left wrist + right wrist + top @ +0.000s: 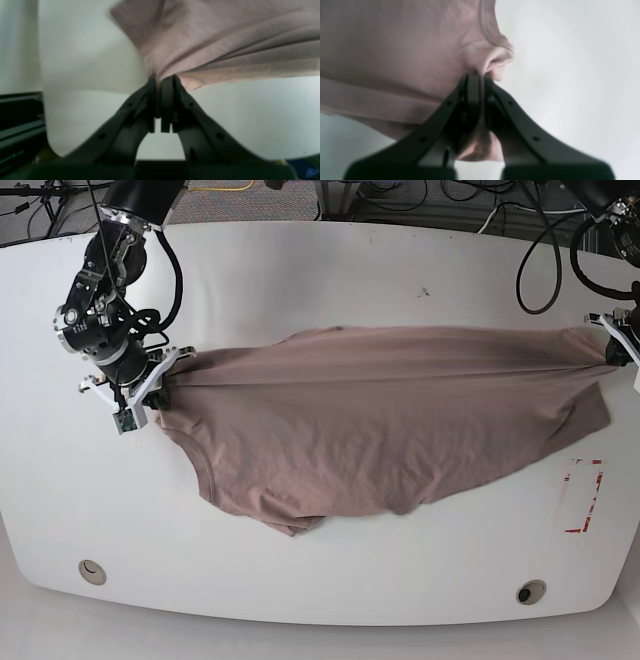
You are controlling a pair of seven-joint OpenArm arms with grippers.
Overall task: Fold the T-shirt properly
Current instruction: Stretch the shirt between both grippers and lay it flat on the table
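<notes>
Left gripper [161, 80]: my jaws are clenched on a bunched edge of the T-shirt [390, 425], at the right end of the table [300, 270] in the base view.
Right gripper [480, 75]: clenched too, pinching a fold of cloth beside the neckline [200, 470], at the left end.
Where the shirt is: strung between my two grips across the middle of the table, its upper edge pulled taut, the lower body sagging toward the near side, apparently resting on the table.
Step in hand: I judge this is the stretch-out before a fold.
Doing it well: keep both pinches level and pull evenly apart, so the wrinkles run out without slipping the cloth; lay it down flat, not dragged.
Long axis: left to right across the table.
Pointing: neck end to the left, hem end presumably to the right.
</notes>
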